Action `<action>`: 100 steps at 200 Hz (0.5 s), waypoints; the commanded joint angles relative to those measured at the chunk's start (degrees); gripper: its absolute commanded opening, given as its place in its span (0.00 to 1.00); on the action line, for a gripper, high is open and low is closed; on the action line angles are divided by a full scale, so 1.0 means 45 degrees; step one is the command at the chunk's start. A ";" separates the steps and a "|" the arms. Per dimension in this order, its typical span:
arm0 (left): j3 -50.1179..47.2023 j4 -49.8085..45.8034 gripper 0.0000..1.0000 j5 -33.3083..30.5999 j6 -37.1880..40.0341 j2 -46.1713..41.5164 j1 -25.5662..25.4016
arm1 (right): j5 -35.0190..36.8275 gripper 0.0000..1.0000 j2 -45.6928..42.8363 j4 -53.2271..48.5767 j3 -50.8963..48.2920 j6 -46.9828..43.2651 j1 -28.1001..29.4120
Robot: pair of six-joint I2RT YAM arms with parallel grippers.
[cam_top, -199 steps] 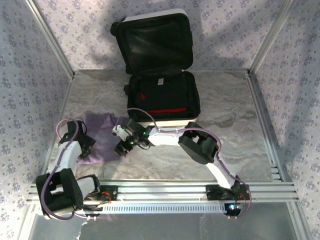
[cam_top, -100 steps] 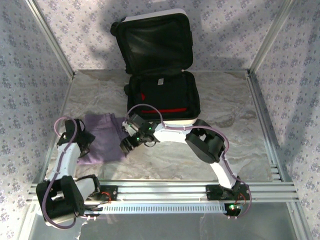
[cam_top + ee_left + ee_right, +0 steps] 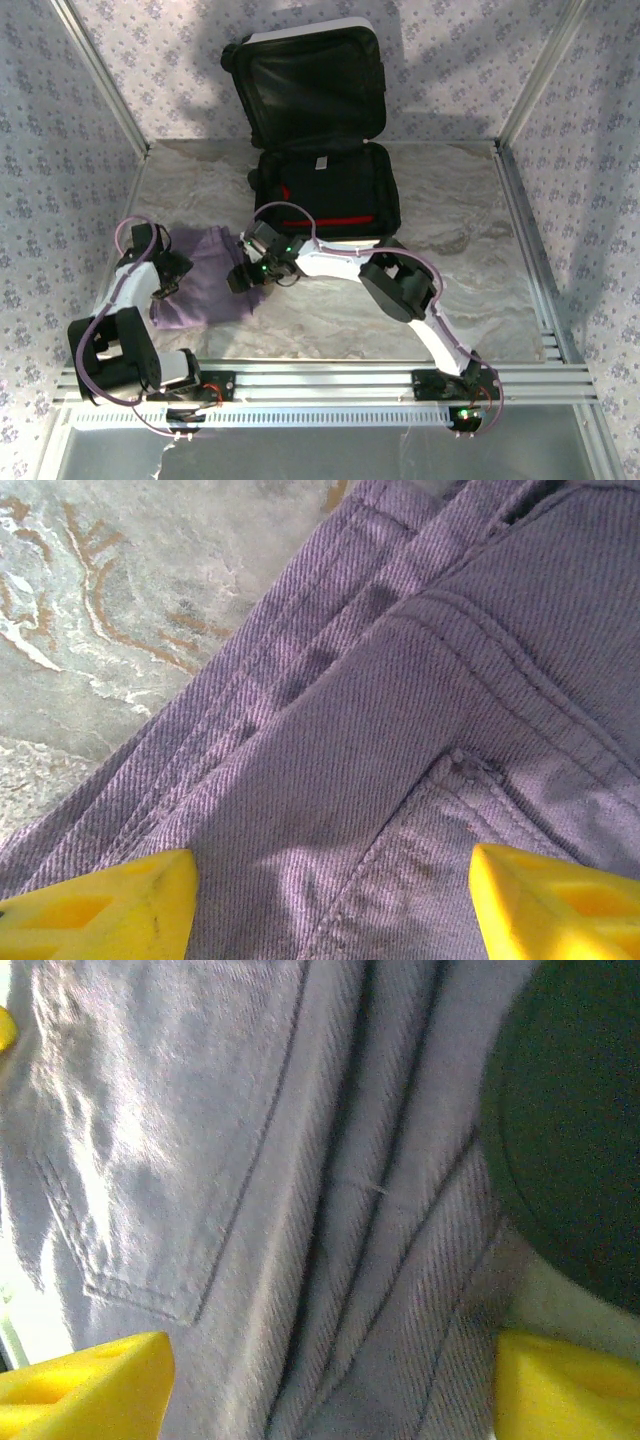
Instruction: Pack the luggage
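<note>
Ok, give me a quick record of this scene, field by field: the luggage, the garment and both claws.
luggage: open, lid upright at the table's far side, dark items in the base
garment: purple twill, folded, lying on the table near the luggage's left front
left claw: open, over the garment
right claw: open, over the garment
garment packed: not yet
</note>
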 commanded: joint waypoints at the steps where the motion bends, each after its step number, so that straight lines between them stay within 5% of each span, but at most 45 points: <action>1: -0.0263 0.0329 0.72 -0.0207 0.0212 0.0195 0.0092 | -0.0430 0.81 0.0734 -0.0869 0.1054 0.0284 -0.0038; 100: -0.1985 0.1170 0.72 0.0919 -0.0389 -0.1048 0.0074 | -0.1563 0.81 0.2368 -0.1819 0.3598 0.0587 0.0358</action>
